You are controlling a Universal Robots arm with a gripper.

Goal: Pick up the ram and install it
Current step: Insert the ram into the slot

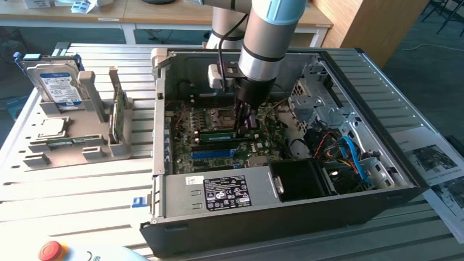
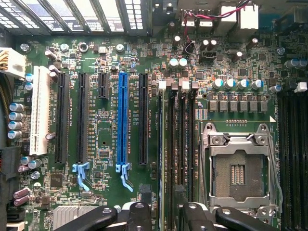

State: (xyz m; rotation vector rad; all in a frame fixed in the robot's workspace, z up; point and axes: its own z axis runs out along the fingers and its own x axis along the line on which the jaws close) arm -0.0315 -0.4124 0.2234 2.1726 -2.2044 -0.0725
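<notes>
Gripper (image 2: 162,196): black fingers (image 2: 146,192) parted, grasping nothing, straddling the memory slots on the motherboard (image 2: 106,120). Ram (image 1: 217,136): green stick, seated on edge in a slot directly beneath the fingers, inside the computer case (image 1: 290,217). Processor socket (image 2: 238,173): just beside the slots. Hard drive (image 1: 56,81): upright in the grey rack (image 1: 87,149), outside the case at the exterior view's left.

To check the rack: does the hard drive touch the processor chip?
Apart. Exterior view: hard drive stands upright, processor chip lies flat, bare holder between them.
</notes>
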